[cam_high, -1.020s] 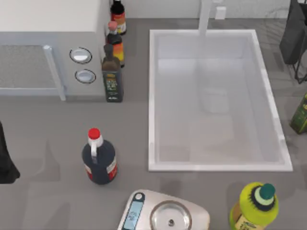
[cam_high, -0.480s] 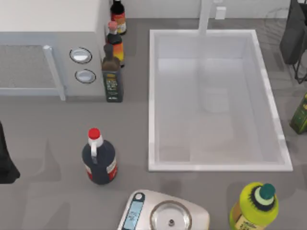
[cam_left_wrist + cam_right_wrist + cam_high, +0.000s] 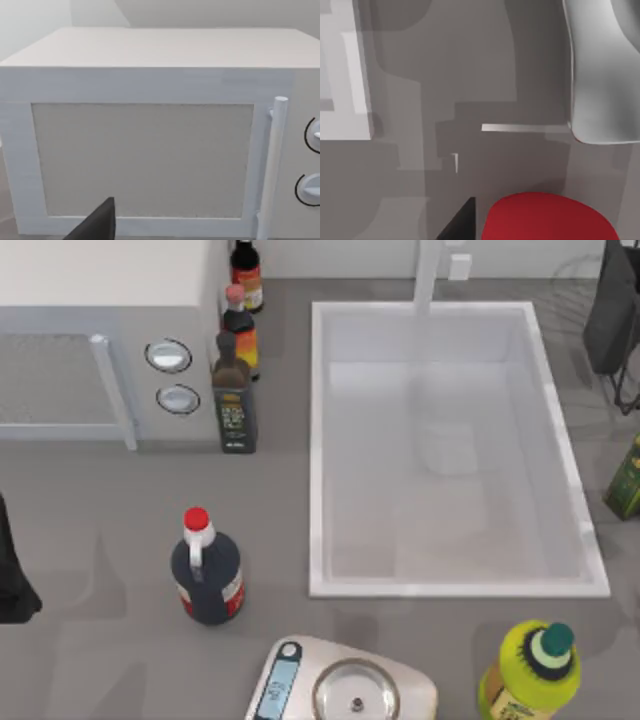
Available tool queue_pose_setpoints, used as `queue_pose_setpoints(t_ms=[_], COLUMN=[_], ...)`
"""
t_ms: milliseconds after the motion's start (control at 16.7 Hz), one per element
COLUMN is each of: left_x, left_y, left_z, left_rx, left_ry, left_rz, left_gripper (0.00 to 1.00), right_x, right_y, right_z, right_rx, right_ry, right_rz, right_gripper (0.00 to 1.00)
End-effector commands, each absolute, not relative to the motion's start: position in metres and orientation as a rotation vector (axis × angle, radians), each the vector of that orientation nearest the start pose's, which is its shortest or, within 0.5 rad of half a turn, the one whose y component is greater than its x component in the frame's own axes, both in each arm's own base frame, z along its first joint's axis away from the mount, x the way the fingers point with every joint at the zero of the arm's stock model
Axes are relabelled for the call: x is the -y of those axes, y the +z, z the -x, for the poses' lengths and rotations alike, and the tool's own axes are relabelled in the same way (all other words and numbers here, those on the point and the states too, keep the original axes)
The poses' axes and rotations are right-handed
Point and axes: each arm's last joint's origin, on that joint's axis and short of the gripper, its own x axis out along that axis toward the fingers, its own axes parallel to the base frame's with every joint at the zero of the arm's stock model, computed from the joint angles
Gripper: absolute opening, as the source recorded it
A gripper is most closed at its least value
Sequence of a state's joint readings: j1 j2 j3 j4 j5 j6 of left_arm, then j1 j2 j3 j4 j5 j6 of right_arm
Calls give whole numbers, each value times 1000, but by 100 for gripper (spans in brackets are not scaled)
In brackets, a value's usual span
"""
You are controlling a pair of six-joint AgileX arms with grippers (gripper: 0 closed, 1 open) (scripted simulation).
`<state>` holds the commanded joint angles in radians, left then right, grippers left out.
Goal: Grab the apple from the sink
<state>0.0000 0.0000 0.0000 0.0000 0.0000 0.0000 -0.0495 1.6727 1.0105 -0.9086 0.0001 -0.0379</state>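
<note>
The sink (image 3: 317, 440) is a white basin with a pale floor and a faucet post (image 3: 428, 275) on its far edge; nothing lies in it. My right arm (image 3: 612, 320) is out of the top view. In the right wrist view the red apple (image 3: 550, 217) sits close under the camera, above the grey counter, with one dark finger (image 3: 462, 225) against its side and the sink's rim (image 3: 357, 75) off to one side. My left arm (image 3: 12, 580) is parked at the left edge, facing the white box.
A white microwave-like box (image 3: 100, 340) stands at the back left with several bottles (image 3: 233, 395) beside it. A dark bottle with a red cap (image 3: 207, 570), a scale (image 3: 340, 685) and a yellow-green bottle (image 3: 530, 670) stand along the front. A pale rounded object (image 3: 600, 75) lies near the right arm.
</note>
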Motion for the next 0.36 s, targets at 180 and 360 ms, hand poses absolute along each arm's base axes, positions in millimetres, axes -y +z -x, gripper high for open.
queue_pose_setpoints(t_ms=[180, 360], left_x=[1, 1], left_y=[160, 160], left_z=[-106, -106], left_rx=[0, 0], left_ry=[0, 0], left_rz=[0, 0], left_gripper=[100, 100], right_x=[13, 13], right_y=[160, 160], right_z=[-282, -282], right_rx=[-1571, -1571], right_ry=[-8, -8], right_rz=[-8, -8], right_gripper=[100, 100])
